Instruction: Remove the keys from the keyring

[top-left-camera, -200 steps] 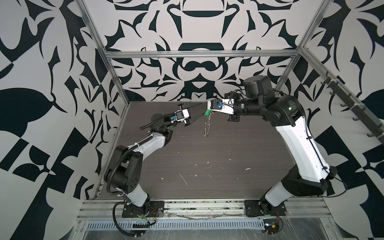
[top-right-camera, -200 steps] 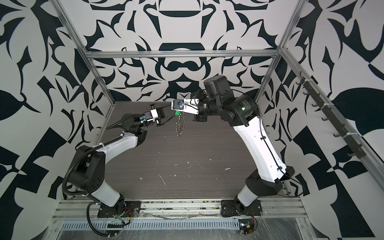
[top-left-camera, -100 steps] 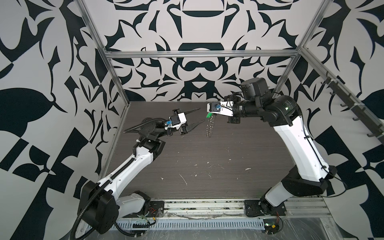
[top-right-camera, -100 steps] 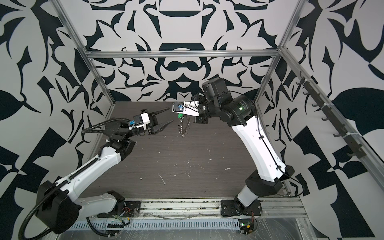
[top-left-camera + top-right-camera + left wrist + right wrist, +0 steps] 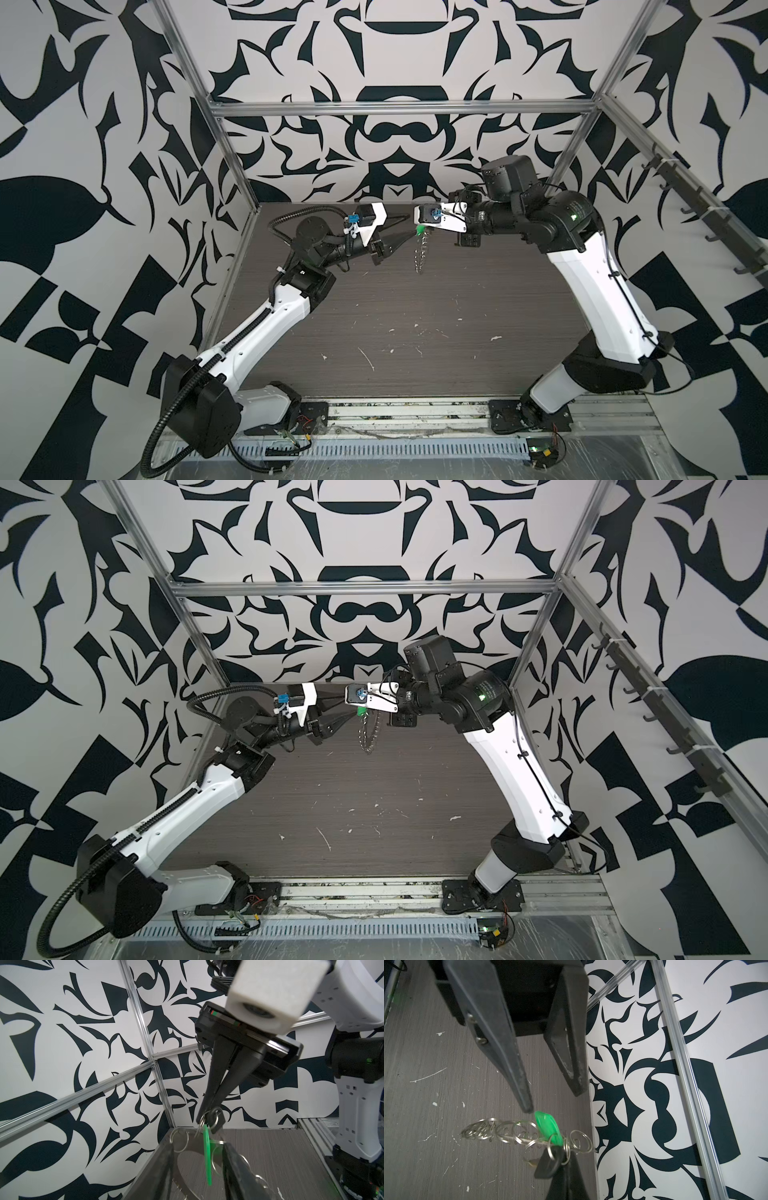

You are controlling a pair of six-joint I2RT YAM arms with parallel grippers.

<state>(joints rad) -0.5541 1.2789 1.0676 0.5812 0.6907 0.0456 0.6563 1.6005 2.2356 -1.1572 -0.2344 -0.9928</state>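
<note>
Risk sits with your left gripper [image 5: 553, 1100]. Its jaws stand released, one fingertip [image 5: 527, 1105] just beside the green tag [image 5: 546, 1126] and the other well clear of it. Closing from here could catch only the tag's edge, or nothing at all. In the left wrist view the tag hangs edge-on between the two fingers, and a clamp on so thin an edge may let it twist away.

Your right gripper [image 5: 208, 1112] has its jaws clenched at the top of the bunch, where the dark head of the keys [image 5: 547, 1166] meets the small loops [image 5: 579, 1138]. I cannot tell which piece is actually pinched. The keyring [image 5: 517, 1139] hangs from that grip in the air, above the far part of the tabletop [image 5: 415, 353], with the key and its tag at the upper rim.

That pinch looks slight, so a hard tug on the tag would likely drag the whole ring, set it swinging, or pull it loose to drop. The fringe of loops could also snag a finger as you close. A straight pull probably won't free the key from its loop.

No bin, tray or dish shows in any view, so the tabletop is the only place to set a freed key.
</note>
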